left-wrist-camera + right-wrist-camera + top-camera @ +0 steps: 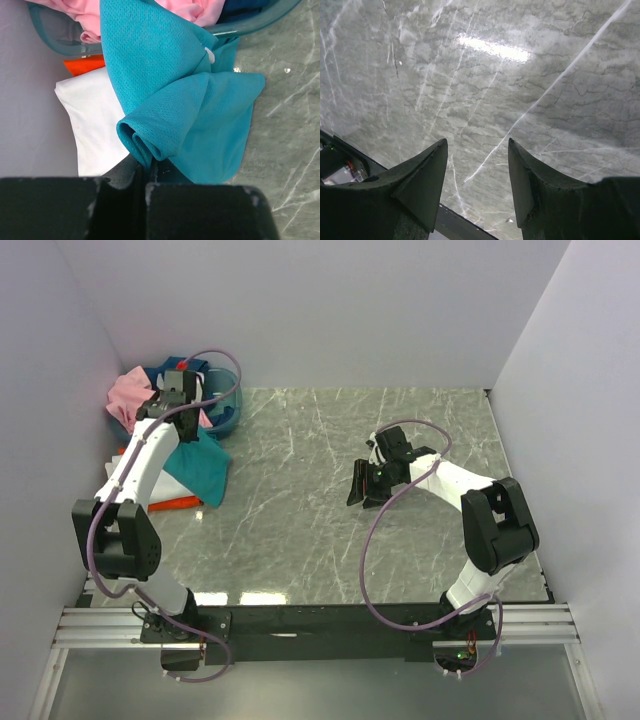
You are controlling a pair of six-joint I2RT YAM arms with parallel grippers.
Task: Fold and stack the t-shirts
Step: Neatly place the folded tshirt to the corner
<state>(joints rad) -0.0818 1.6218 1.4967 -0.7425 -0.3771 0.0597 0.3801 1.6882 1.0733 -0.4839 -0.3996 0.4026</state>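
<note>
My left gripper (149, 167) is shut on a bunched fold of the teal t-shirt (185, 105), which hangs from the basket's rim down over the table. In the top view the teal shirt (203, 468) drapes beside the left arm, and my left gripper (180, 390) is over the basket. A white shirt (95, 125) and an orange shirt (82, 64) lie flat under it at the left edge. A pink shirt (192, 10) and a bit of navy cloth (247, 7) sit in the basket. My right gripper (477, 165) is open and empty over bare marble, mid-table (368, 490).
The oval blue-grey basket (232, 400) stands in the far left corner against the walls; its rim (60, 42) shows in the left wrist view. The marble table (300, 540) has white walls on three sides and a black rail along its near edge.
</note>
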